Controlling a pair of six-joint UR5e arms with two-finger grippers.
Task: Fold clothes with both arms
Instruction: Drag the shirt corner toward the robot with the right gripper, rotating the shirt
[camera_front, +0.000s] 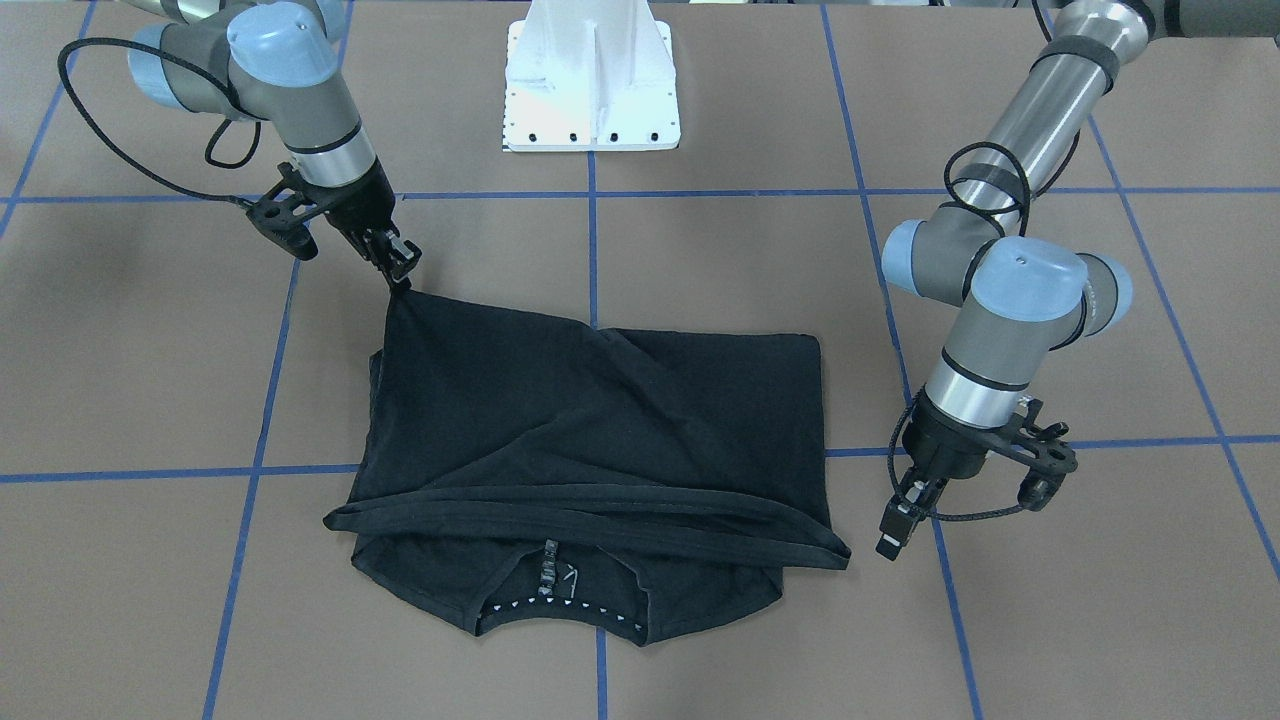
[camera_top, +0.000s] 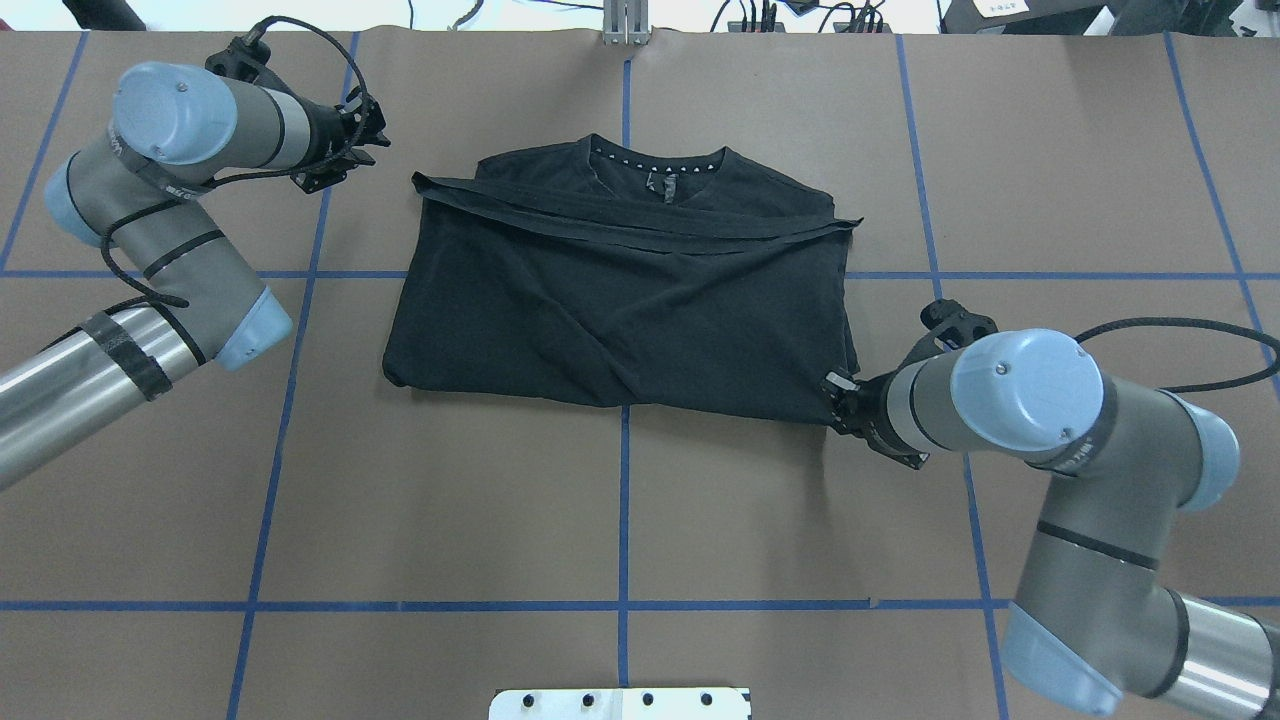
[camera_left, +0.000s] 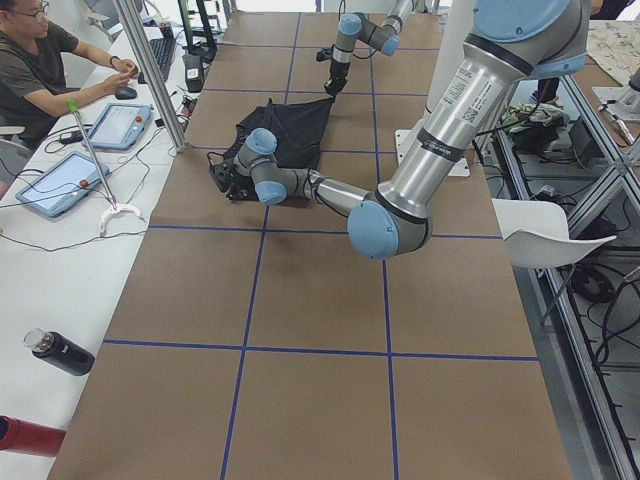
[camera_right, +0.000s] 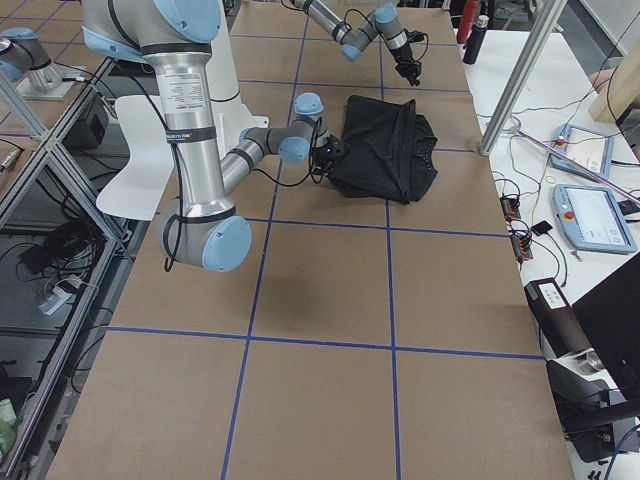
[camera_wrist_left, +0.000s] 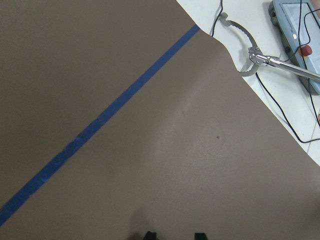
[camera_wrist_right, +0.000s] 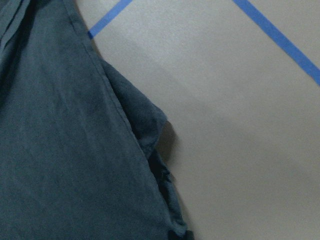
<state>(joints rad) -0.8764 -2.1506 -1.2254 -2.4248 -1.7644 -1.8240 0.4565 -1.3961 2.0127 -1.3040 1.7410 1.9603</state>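
One black T-shirt (camera_front: 600, 420) is laid folded on the brown surface (camera_front: 700, 250). A corner is pinched by the closed right gripper (camera_front: 400, 265); the left gripper (camera_front: 893, 535) is held parted and empty beside the shirt.

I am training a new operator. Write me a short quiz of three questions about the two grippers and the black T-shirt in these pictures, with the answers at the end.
1. True or false: the left gripper holds the T-shirt.
2. Choose one. Where does the right gripper pinch the T-shirt?
A. at the neckline
B. at a corner on the side near the white base
C. in the middle of the chest
3. Fill in the blank: the neckline, with its small white marks, lies on the side of the T-shirt that is ______ from the white base.

Key: 1 false; 2 B; 3 away (far)
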